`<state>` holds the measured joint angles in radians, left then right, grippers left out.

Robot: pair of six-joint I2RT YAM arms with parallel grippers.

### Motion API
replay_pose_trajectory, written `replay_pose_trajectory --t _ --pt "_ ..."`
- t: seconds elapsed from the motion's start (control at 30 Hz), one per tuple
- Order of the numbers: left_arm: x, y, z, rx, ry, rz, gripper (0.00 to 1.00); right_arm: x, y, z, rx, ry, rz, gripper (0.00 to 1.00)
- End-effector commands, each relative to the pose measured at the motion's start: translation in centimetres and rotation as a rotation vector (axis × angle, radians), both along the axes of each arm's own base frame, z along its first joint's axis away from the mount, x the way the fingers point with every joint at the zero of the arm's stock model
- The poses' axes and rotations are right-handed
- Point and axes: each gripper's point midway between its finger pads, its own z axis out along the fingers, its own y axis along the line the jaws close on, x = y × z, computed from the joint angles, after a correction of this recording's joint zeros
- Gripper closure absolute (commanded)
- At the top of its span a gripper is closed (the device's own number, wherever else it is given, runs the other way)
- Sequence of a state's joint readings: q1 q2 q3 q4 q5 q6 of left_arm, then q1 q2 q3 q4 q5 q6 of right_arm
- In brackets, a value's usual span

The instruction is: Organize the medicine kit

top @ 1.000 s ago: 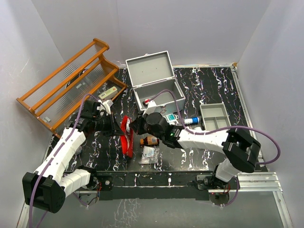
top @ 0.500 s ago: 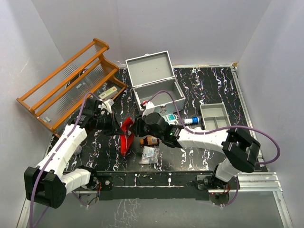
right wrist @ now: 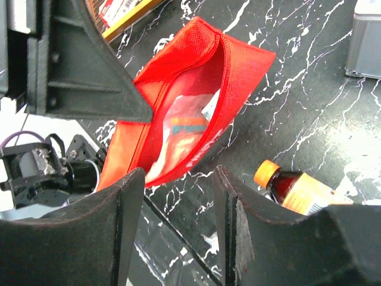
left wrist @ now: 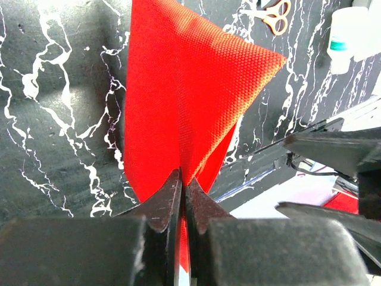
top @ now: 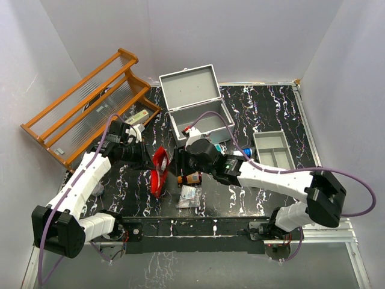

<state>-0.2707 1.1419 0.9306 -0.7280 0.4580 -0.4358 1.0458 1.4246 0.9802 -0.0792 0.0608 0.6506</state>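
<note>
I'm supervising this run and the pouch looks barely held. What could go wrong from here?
1. The left gripper pinches only a thin edge of the red pouch; the fabric could slip out and the packets inside might spill.
2. The open right gripper hovers at the pouch mouth, close to the brown bottle lying on its side; a bump could roll it.

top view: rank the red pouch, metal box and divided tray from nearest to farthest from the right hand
1. red pouch: right beside the right hand, on its left.
2. metal box: open, just beyond the hand toward the back wall.
3. divided tray: well off to the right, clearly the farthest.
</note>
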Motion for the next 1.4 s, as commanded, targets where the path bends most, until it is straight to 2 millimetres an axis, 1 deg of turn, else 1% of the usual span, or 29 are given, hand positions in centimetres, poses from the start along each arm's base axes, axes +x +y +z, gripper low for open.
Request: replay_pose_trajectory --t 0.0,0.07,0.1,0.17,0.3,0.37,0.4,0.43,0.5,0.57,0.67,0.77,0.83,0.9,0.97,1.1,1.27,1.37 --pt "0.0 0.0 1.4 0.010 -0.007 -0.017 1.00 -1.3 -1.3 2.7 0.013 -0.042 0.059 0.49" --pt "0.0 0.1 1.6 0.011 -0.005 -0.017 1.00 -1.8 -2.7 1.4 -0.041 -0.040 0.065 0.46" --pt "-0.1 0.1 1.6 0.012 -0.003 -0.015 1.00 -2.2 -3.4 0.4 -0.074 -0.035 0.072 0.44" --pt "-0.3 0.2 1.6 0.016 -0.001 -0.014 1.00 -2.9 -4.7 -1.2 -0.127 -0.026 0.088 0.42" --pt "-0.8 0.3 1.4 0.019 0.013 -0.019 1.00 -4.5 -6.4 -4.3 -0.221 0.017 0.149 0.39" --pt "-0.8 0.4 1.3 0.020 0.009 -0.019 1.00 -5.1 -7.3 -5.9 -0.279 0.041 0.163 0.32" --pt "-0.9 0.4 1.3 0.018 0.009 -0.019 1.00 -5.3 -7.6 -6.5 -0.300 0.044 0.174 0.28" --pt "-0.9 0.3 1.2 0.017 0.006 -0.020 1.00 -5.6 -7.7 -7.0 -0.312 0.039 0.196 0.26" --pt "-0.9 0.2 1.0 0.009 0.005 -0.020 1.00 -6.1 -7.6 -7.4 -0.312 0.029 0.236 0.24" --pt "-0.9 -0.1 0.8 -0.006 0.006 -0.027 1.00 -6.0 -7.4 -8.0 -0.330 0.027 0.252 0.24" --pt "-0.9 -0.1 0.4 -0.010 0.016 -0.028 1.00 -6.1 -7.1 -8.8 -0.360 0.044 0.281 0.28" --pt "-0.9 -0.1 0.2 -0.008 0.016 -0.026 1.00 -6.4 -6.8 -9.8 -0.380 0.072 0.303 0.38" --pt "-1.0 -0.1 0.1 -0.008 0.015 -0.026 1.00 -6.5 -6.6 -10.3 -0.388 0.085 0.309 0.42" --pt "-1.0 0.0 0.0 -0.008 0.017 -0.023 1.00 -6.8 -6.4 -10.3 -0.374 0.086 0.332 0.46" --pt "-1.1 0.0 -0.2 -0.008 0.021 -0.021 1.00 -7.1 -5.9 -10.0 -0.345 0.080 0.354 0.50" --pt "-1.1 0.0 -0.3 -0.008 0.022 -0.020 1.00 -7.5 -5.6 -10.1 -0.335 0.089 0.378 0.53" --pt "-1.1 -0.1 -0.5 -0.010 0.027 -0.016 1.00 -7.3 -6.0 -11.4 -0.378 0.107 0.364 0.54" --pt "-1.1 -0.1 -0.6 -0.012 0.028 -0.015 1.00 -7.3 -5.9 -12.0 -0.383 0.114 0.370 0.54"
